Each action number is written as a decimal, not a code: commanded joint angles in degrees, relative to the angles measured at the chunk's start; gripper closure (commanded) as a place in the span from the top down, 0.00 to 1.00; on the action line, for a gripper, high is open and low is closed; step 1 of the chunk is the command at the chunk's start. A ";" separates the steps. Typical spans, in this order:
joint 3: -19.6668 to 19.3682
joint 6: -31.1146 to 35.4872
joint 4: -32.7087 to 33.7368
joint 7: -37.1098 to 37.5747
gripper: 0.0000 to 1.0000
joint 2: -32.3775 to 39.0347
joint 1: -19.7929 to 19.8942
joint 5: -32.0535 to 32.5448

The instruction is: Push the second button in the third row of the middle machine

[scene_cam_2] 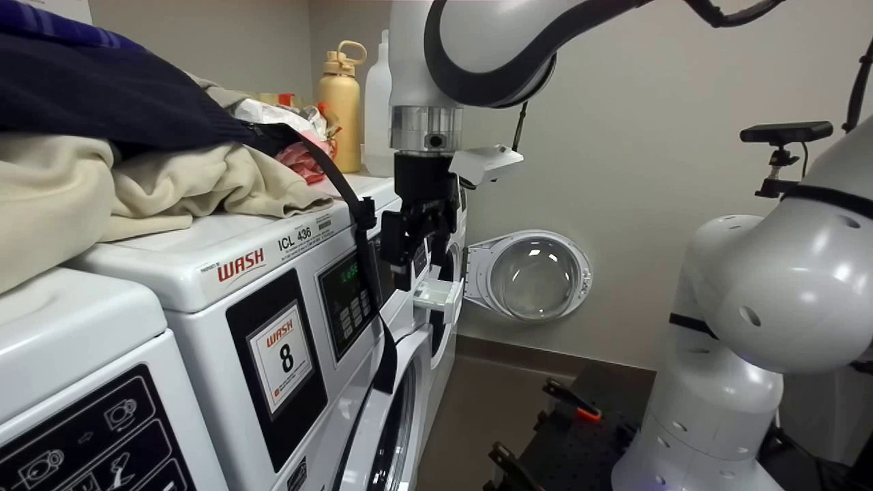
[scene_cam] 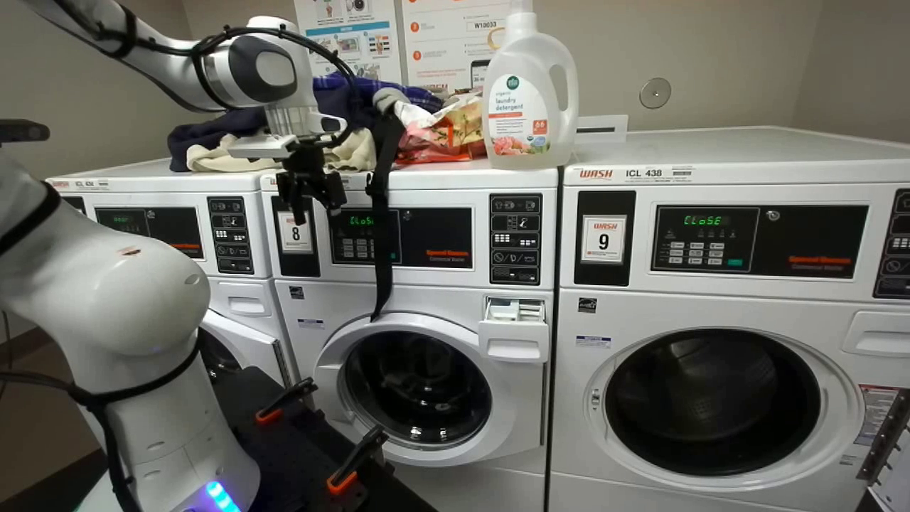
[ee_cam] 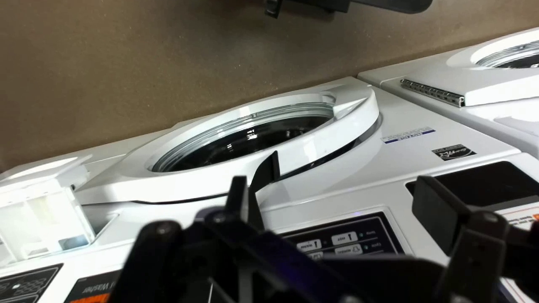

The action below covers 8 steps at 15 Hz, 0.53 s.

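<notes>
The middle machine [scene_cam: 426,295] is the white washer labelled 8; it also shows in an exterior view [scene_cam_2: 215,341] and in the wrist view [ee_cam: 404,155]. Its dark control panel [scene_cam: 366,238] has a green display and rows of pale buttons. In the wrist view the panel [ee_cam: 370,231] appears upside down; HOT and WARM buttons [ee_cam: 326,241] show nearest the door, and the rows beyond are partly hidden by my gripper. My gripper [ee_cam: 332,185] is open and empty, fingers pointing down, in front of and above the panel; it shows in both exterior views [scene_cam: 316,212] [scene_cam_2: 419,269].
A black strap [scene_cam: 382,249] hangs from the laundry pile [scene_cam_2: 191,177] across the panel. The detergent drawer [scene_cam: 513,345] sticks out and the round door [scene_cam: 334,370] stands ajar. A detergent bottle [scene_cam: 526,99] stands on top. Washer 9 [scene_cam: 711,313] is beside it.
</notes>
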State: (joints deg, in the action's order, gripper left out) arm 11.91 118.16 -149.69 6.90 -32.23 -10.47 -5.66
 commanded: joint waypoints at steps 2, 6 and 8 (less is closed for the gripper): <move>-1.40 8.63 -0.44 -4.08 1.00 6.33 0.49 2.58; -3.99 9.35 0.08 -9.50 1.00 9.74 0.40 3.33; -5.61 7.61 0.73 -13.42 1.00 10.31 0.43 3.17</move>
State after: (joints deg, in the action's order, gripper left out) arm 8.19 127.42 -150.02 -1.76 -22.60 -10.17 -3.01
